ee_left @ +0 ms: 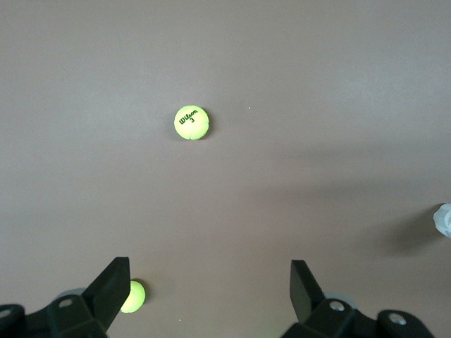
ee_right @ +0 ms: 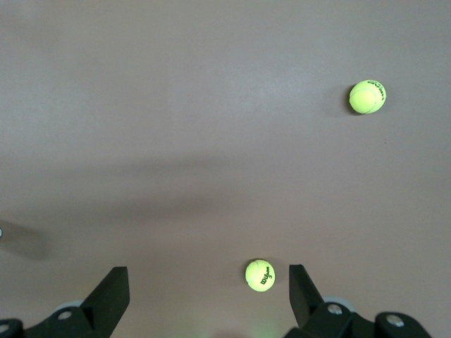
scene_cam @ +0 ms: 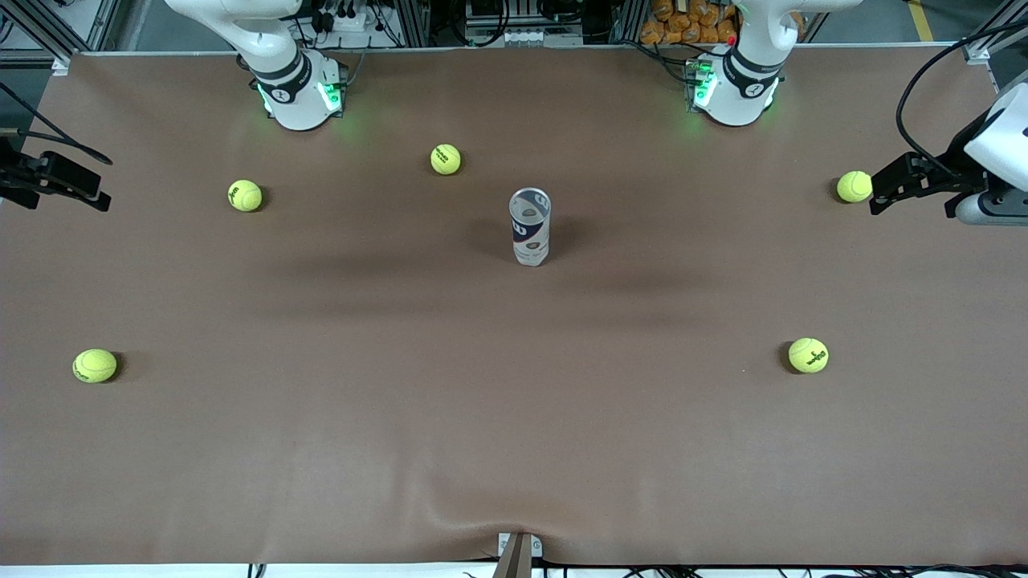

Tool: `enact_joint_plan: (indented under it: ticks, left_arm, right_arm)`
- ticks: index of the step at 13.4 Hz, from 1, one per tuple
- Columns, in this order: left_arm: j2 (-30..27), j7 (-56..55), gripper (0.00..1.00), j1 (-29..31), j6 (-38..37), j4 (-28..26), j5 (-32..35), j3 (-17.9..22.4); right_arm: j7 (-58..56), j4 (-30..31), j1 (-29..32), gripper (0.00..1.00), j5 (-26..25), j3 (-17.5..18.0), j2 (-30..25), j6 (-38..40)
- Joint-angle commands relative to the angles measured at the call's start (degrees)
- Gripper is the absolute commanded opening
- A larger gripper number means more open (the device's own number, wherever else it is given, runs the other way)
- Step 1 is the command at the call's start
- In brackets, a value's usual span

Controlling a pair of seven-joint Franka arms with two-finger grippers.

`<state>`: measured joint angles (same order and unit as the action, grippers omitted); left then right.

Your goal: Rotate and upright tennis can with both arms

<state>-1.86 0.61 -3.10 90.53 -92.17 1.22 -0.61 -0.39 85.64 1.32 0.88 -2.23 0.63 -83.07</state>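
Only tennis can (ee_left: 444, 220) edge, cropped

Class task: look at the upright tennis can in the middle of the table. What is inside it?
The tennis can stands upright with no tennis ball visible through its clear upper wall. The navy band and white lower part hide the rest, so the bottom cannot be checked.

Tennis can (scene_cam: 530, 226) stands upright on the table (scene_cam: 514, 417), centre frame, just above the middle. Top ball (scene_cam: 446, 159) lies in the upper frame, near the can, toward my right arm's end. Upper ball (scene_cam: 245, 195) lies farther that way, and low ball (scene_cam: 95, 365) sits lower, near that end's edge. Edge ball (scene_cam: 854, 186) lies at my left arm's end, and lower ball (scene_cam: 808, 355) is below it in frame. My left gripper (scene_cam: 879, 191) hangs just beside the edge ball. My right gripper (scene_cam: 95, 193) hangs over the table edge at my right arm's end.
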Motion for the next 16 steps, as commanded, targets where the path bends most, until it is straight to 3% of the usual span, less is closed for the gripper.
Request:
enact_joint_plan:
  ticks: [1, 16]
  left_arm:
    - [0.54, 1.41, 1.00, -0.50, -0.44, 0.94, 0.80, 1.05]
    - [0.54, -1.75, 1.00, -0.41, -0.44, 1.03, 0.53, 1.23]
  right_arm:
    - [0.83, -1.35, 0.35, 1.00, -0.70, 0.30, 0.60, 0.45]
    - [0.83, -1.35, 0.35, 1.00, -0.70, 0.30, 0.60, 0.45]
